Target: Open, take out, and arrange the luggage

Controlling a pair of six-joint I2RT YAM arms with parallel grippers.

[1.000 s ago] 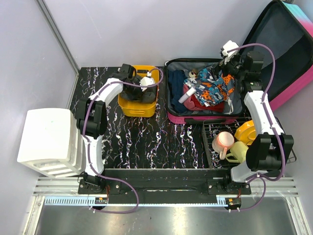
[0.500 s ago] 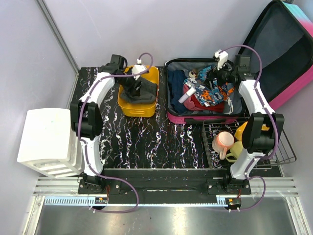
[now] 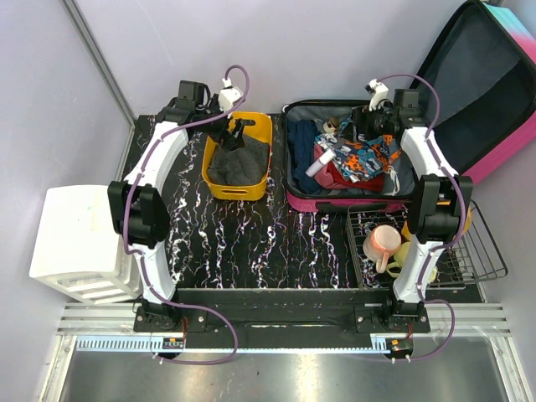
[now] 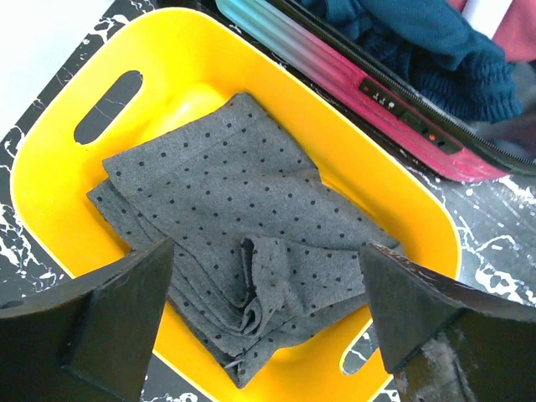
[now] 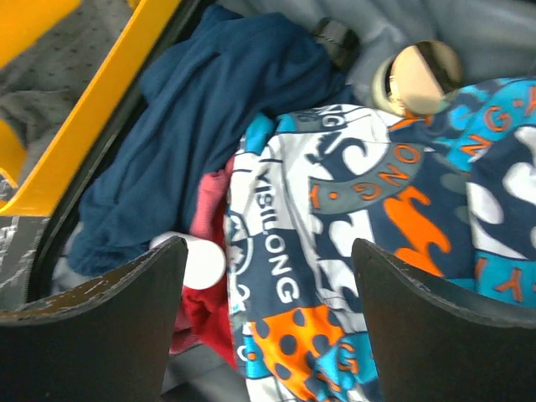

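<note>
The luggage (image 3: 335, 203) lies open at the back of the table, its lid (image 3: 490, 84) propped up to the right. Inside are a navy garment (image 5: 201, 126), a patterned blue, orange and white garment (image 5: 360, 251), something red (image 5: 209, 335), a white bottle (image 5: 203, 261) and a round gold-topped item (image 5: 419, 71). My right gripper (image 3: 368, 126) hovers open over the patterned garment, holding nothing (image 5: 268, 251). My left gripper (image 3: 239, 127) is open above a grey dotted cloth (image 4: 226, 193), which lies loose in the yellow bin (image 4: 59, 109).
The yellow bin (image 3: 219, 188) sits directly left of the luggage, whose shell edge (image 4: 368, 75) runs along it. A wire rack (image 3: 481, 260) at the front right holds a pink cup (image 3: 383, 243) and a yellow one (image 3: 410, 260). A white box (image 3: 84, 243) stands at the left.
My left gripper opened, left the grey cloth in the yellow bin and rose toward the bin's far edge. My right gripper shifted left over the luggage contents.
</note>
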